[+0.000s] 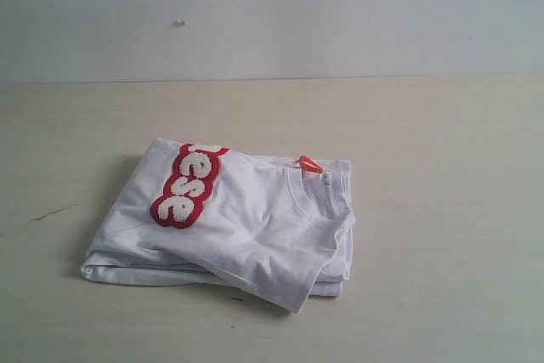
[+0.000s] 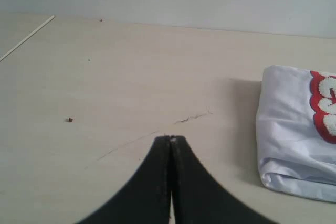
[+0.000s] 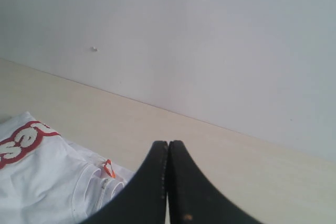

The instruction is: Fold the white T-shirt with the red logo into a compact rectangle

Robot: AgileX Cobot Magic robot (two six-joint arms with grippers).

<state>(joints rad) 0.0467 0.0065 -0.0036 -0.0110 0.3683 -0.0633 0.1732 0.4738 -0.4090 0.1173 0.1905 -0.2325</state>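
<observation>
Fold step judged done; only a tidy-up may be left.
Left end effector (image 2: 170,139) and right end effector (image 3: 168,142): jaws pressed together, empty, neither touching the white T-shirt (image 1: 255,227). It lies mid-table (image 1: 442,210) as a layered, slightly skewed rectangle, red logo (image 1: 183,189) on top and orange tag (image 1: 310,163) at the far edge. Next move, if any: square the loose near corner.

A: Left gripper (image 2: 170,139), state?
B: Jaws closed. Two black curved fingers (image 2: 149,187) pressed together from the tips down, only a thin seam between. Holding nothing.
A: Right gripper (image 3: 168,143)?
B: Same. Black fingers (image 3: 186,192) meet at the tips, flat against each other, empty.
</observation>
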